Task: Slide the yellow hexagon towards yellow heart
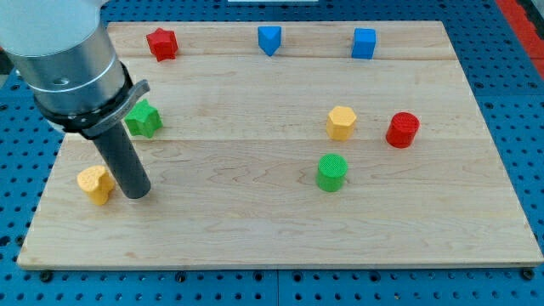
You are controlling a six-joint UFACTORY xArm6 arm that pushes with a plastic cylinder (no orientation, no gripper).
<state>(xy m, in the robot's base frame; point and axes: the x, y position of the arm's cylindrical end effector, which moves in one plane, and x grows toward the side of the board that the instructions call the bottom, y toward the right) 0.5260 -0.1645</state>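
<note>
The yellow hexagon (pixel 341 122) stands on the wooden board right of the middle. The yellow heart (pixel 95 184) lies near the board's left edge, low in the view. My tip (pixel 136 192) rests on the board just to the right of the yellow heart, close beside it, and far to the left of the yellow hexagon. The arm's grey body covers the top left corner of the view.
A green star (pixel 144 119) sits just above my tip, partly behind the arm. A red star (pixel 161 43), a blue triangle-like block (pixel 269 39) and a blue cube (pixel 364 43) line the top edge. A red cylinder (pixel 403 130) and a green cylinder (pixel 331 172) flank the hexagon.
</note>
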